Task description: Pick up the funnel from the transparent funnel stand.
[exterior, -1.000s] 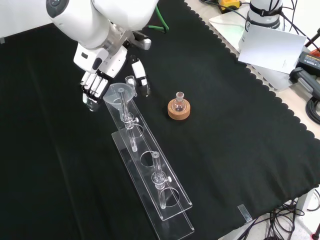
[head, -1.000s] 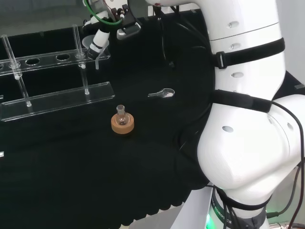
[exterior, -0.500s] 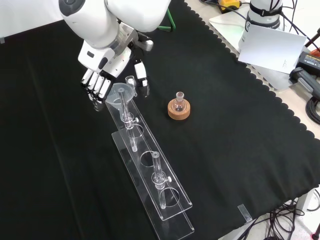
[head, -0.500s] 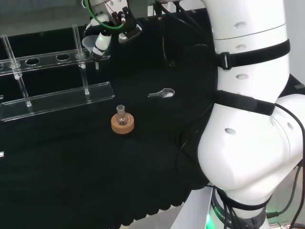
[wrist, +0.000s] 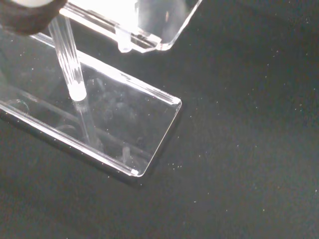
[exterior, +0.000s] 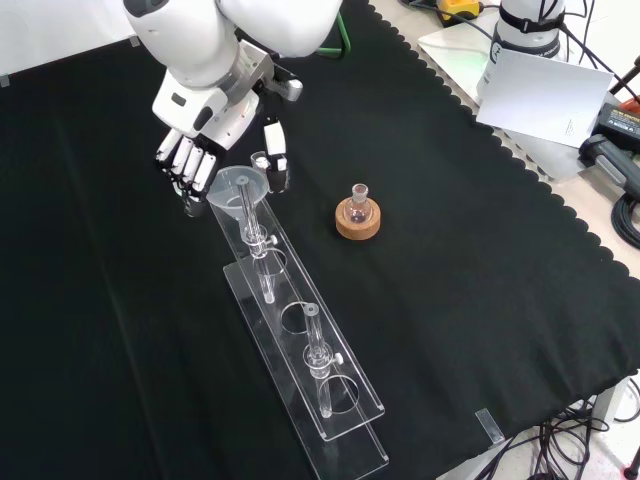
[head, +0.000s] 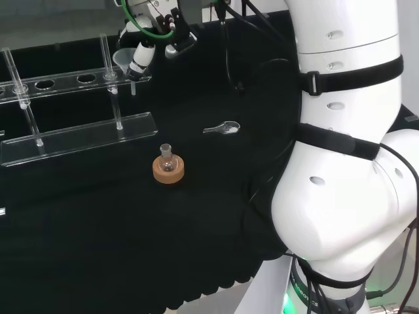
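Note:
A clear funnel sits in the end hole of the transparent stand, its stem hanging down through the upper shelf. The hand comes down from above and straddles the funnel's bowl. Its fingers hang fairly straight just left of the rim, and the thumb stands just right of it. Whether either touches the rim, I cannot tell. In the head view the funnel stands at the stand's right end with the hand beside it. The wrist view has the stand's base plate and a post.
A small flask on a cork ring stands right of the stand in the front view, also seen in the head view. A clear scoop lies on the cloth farther right. The arm's white links stand at the head view's right.
The hand has shifted a little level and turned over the funnel, and the thumb has come slightly nearer the rim. The funnel has stayed in the stand.

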Available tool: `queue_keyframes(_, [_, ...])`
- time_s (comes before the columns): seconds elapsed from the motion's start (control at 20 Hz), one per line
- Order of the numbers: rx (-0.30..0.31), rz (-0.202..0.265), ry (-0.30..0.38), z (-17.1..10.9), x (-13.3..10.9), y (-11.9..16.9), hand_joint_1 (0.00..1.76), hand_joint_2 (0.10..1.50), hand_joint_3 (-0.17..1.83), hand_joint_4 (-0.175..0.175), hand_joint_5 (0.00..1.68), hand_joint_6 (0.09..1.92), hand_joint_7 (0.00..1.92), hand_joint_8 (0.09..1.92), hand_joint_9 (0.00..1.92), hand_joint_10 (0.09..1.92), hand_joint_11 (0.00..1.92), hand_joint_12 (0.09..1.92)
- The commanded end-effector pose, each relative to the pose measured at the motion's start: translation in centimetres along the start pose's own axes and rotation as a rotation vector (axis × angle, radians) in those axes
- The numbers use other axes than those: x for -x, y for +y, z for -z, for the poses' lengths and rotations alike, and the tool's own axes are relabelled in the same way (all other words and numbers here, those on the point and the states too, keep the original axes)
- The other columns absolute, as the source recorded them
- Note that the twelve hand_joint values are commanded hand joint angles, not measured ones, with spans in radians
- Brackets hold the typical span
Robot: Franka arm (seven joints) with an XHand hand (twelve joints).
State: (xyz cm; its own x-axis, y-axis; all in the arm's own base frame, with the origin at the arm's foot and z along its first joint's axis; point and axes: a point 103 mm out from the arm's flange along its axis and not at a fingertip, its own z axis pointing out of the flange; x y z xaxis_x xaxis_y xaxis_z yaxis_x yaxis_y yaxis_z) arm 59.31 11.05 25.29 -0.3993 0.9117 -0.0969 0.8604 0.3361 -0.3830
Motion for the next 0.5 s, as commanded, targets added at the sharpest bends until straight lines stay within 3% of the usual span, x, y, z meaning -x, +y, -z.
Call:
queue_keyframes(0.05, [0.015, -0.003, 0.011, 0.03, 0.18, 0.04, 0.72, 0.72, 0.05, 0.026, 0.44, 0.09, 0.53, 0.52, 0.42, 0.67, 0.0, 1.53])
queue_keyframes(0.5, [0.034, -0.003, 0.03, 0.0, 0.03, 0.24, 0.77, 0.72, 0.1, 0.038, 0.63, 0.09, 0.75, 0.47, 0.57, 0.57, 0.0, 1.55])
